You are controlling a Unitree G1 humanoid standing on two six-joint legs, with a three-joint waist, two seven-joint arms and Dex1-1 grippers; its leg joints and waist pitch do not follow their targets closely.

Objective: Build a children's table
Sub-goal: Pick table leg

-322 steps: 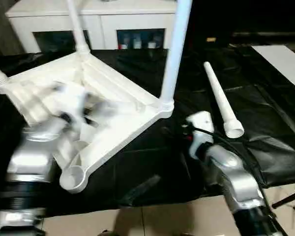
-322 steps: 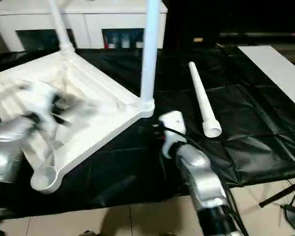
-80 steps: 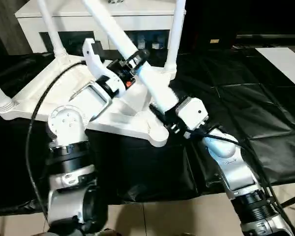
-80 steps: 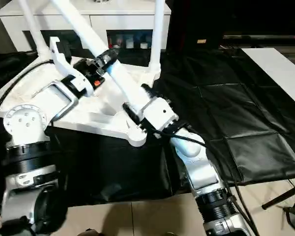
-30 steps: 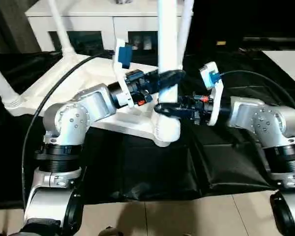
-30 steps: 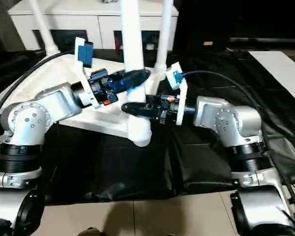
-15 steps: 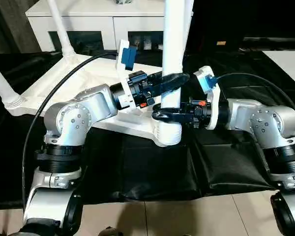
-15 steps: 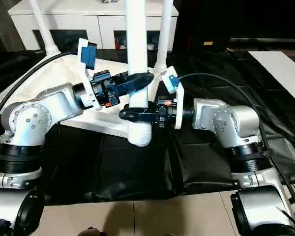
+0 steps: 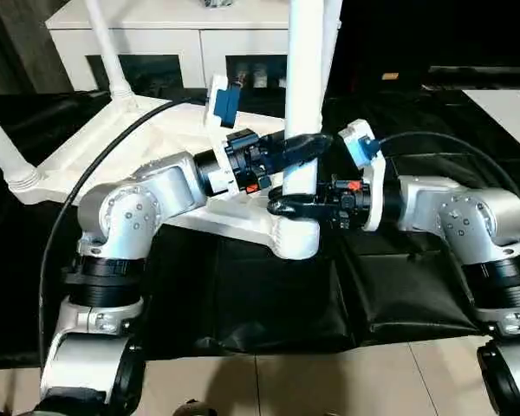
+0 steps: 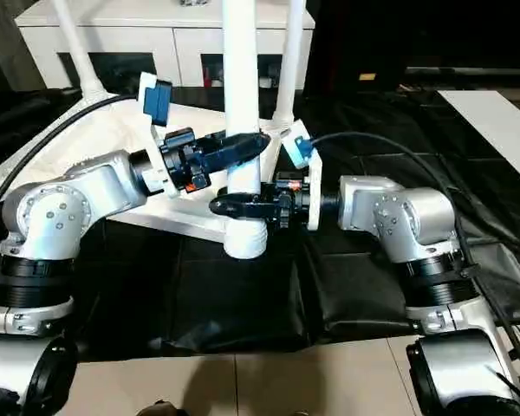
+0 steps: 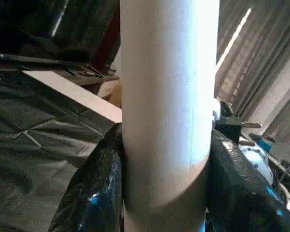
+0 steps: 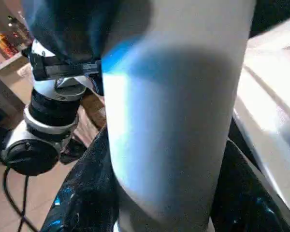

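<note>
While four legs (image 9: 302, 87) stand upright, two pincers — left pincer (image 9: 305, 146), right pincer (image 9: 288, 204) — clamp one.

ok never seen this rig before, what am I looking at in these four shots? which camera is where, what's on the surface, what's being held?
It is a humanoid robot with two silver arms. The two wide pictures come from a stereo camera on its head, looking down over its forearms. The two close-ups come from cameras on each wrist, looking along that gripper's black fingers.

On the black sheet lies the children's table, upside down, with legs standing up at its corners. The nearest leg stands upright in the near corner socket. The left gripper is closed around it, and the right gripper clamps it just below, above the socket. Each wrist view shows the white leg between that gripper's fingers.

Behind stands a white cabinet.
</note>
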